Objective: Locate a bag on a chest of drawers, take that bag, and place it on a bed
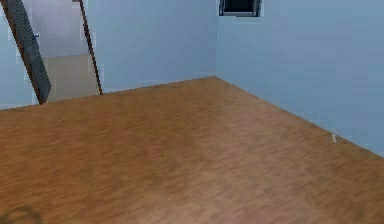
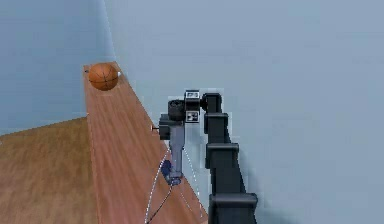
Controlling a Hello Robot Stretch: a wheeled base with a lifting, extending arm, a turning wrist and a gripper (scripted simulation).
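basketball (image 2: 102, 76) on far end of long wooden furniture top | dark arm (image 2: 225, 165) beside pale blue wall (image 2: 300, 90) | gripper (image 2: 171, 176) against wooden furniture top and pale wall, holding nothing

Dark wall rectangle (image 1: 240, 7) partly beyond top edge

No readable text, label, number or sign in either view. Two small white squares with black marks (image 2: 191, 97), at the far end of the dark square arm bar (image 2: 226, 170), carry patterns that cannot be read.
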